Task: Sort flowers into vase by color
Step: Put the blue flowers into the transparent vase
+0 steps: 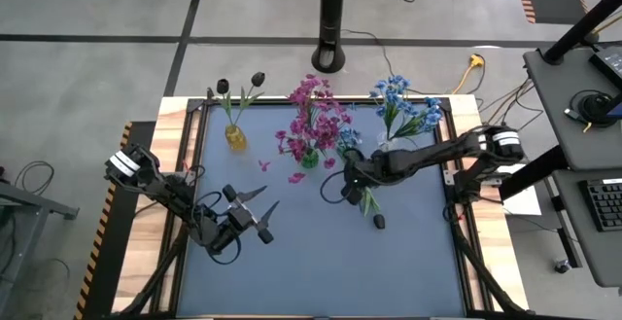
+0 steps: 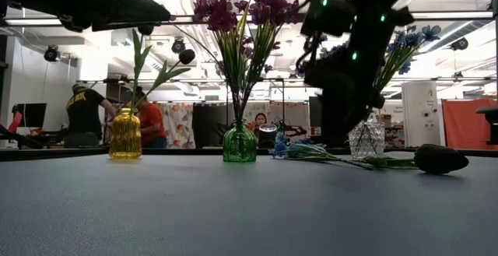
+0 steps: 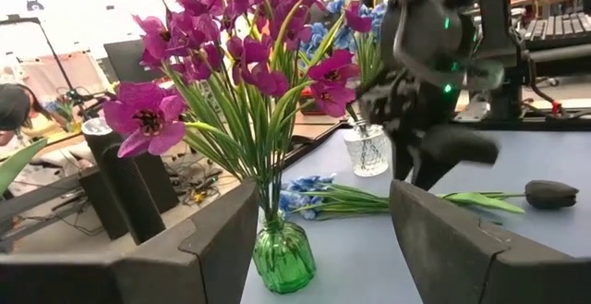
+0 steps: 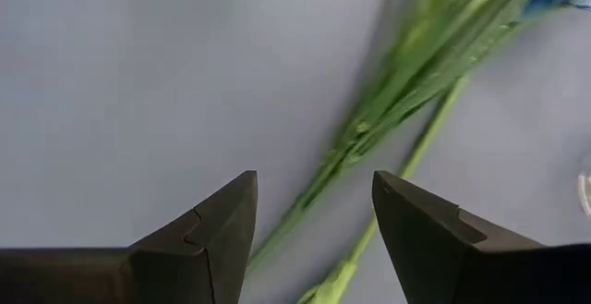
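A yellow vase (image 1: 236, 137) holds dark buds (image 1: 258, 79). Magenta flowers (image 1: 316, 116) stand in a green vase (image 2: 239, 143), and light blue flowers (image 1: 398, 101) stand in a clear vase (image 2: 366, 139). Flat on the mat lie a blue sprig (image 3: 309, 193) and a dark-budded stem (image 2: 440, 159), their green stems (image 4: 388, 110) side by side. My right gripper (image 1: 352, 179) hangs open over those stems, pointing steeply down, touching nothing. My left gripper (image 1: 264, 211) stands open and level at the mat's left, facing the green vase.
Magenta blooms hang over the mat near the green vase. The three vases stand in a row along the far side of the blue-grey mat (image 1: 321, 262). People show in the room beyond the table.
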Tool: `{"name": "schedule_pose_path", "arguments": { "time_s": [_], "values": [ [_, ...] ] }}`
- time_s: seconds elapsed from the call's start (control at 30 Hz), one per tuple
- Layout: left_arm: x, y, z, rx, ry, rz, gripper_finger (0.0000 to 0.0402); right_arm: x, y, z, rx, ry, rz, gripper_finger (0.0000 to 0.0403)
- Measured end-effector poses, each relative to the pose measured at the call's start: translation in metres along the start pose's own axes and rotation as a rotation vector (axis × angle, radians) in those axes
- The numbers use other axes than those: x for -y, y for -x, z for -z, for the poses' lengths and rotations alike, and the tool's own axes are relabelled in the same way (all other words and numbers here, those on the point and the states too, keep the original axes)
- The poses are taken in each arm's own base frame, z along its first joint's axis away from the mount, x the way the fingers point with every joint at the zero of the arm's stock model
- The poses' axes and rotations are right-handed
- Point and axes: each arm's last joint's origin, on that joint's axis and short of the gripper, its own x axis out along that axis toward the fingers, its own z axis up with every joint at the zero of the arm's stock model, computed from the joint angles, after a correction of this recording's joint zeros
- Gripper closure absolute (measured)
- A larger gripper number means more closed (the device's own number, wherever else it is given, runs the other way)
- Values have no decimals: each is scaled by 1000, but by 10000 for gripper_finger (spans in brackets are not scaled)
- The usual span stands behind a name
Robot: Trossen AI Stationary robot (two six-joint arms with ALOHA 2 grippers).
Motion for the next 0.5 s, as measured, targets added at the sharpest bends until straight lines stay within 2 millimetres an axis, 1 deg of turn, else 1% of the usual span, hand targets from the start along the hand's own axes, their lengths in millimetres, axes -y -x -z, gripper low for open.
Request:
{"name": "schedule_pose_path", "arguments": {
  "time_s": [0.1,0.17,0.33,0.4,0.5],
  "values": [
    [0,0,-1,1,7,0,175,-2,-13,3,11,-14,85,195],
    [1,0,-2,1,17,0,174,-3,-20,5,8,-19,112,195],
    [1,0,-2,1,50,1,174,-9,-31,2,43,-36,85,197],
    [2,0,-1,-2,55,1,175,-10,-35,3,39,-44,87,204],
    [3,0,3,-9,56,4,174,-11,-40,6,27,-51,99,229]
  ]
}}
